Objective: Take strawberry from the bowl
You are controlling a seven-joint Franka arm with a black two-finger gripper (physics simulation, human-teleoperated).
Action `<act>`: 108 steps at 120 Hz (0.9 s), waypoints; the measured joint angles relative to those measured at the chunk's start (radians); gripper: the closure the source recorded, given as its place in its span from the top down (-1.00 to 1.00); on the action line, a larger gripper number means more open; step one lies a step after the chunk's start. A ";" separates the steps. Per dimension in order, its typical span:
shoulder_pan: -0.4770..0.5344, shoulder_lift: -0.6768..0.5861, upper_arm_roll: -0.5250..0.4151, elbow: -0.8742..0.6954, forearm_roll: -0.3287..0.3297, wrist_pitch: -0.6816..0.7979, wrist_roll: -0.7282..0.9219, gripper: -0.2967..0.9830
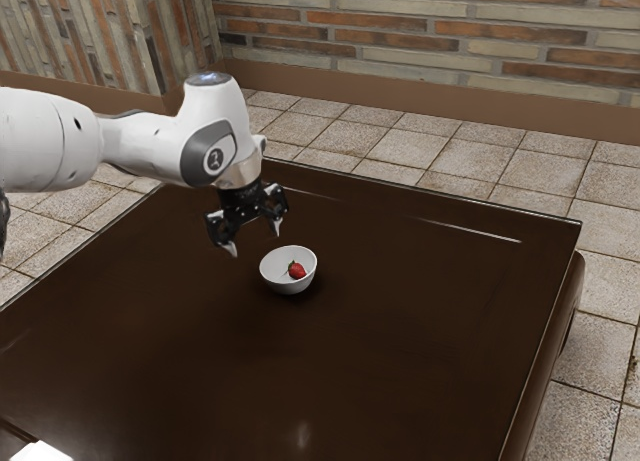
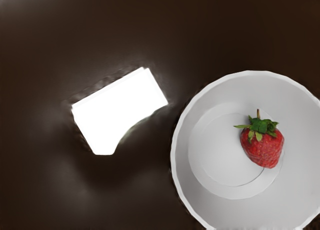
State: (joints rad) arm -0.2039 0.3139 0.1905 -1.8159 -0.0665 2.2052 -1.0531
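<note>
My black gripper [image 1: 254, 238] hangs above the table in the exterior view, its two fingers spread wide with nothing between them. It is open, up and to the exterior view's left of the white bowl [image 1: 272, 272]. A red strawberry [image 1: 297, 270] lies inside that bowl. In the wrist view the strawberry [image 2: 263, 147] has green leaves and a short stem, and it rests off-centre on the inside of the bowl [image 2: 225, 162].
The dark glossy table [image 1: 420, 321] carries the bowl. A bright white patch [image 2: 120, 113] shows on the dark surface beside the bowl in the wrist view. Another white shape [image 1: 42, 452] is at the exterior view's lower left corner.
</note>
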 joint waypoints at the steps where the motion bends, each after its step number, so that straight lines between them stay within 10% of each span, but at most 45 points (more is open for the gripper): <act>1: -0.002 0.007 0.000 0.006 0.000 0.002 -0.005 0.44; 47: -0.017 0.130 -0.015 0.080 -0.018 0.029 -0.174 -0.07; 108: 0.016 0.333 -0.024 0.273 -0.032 0.024 -0.277 -0.21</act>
State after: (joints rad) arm -0.1878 0.6471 0.1668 -1.5427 -0.0990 2.2294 -1.3297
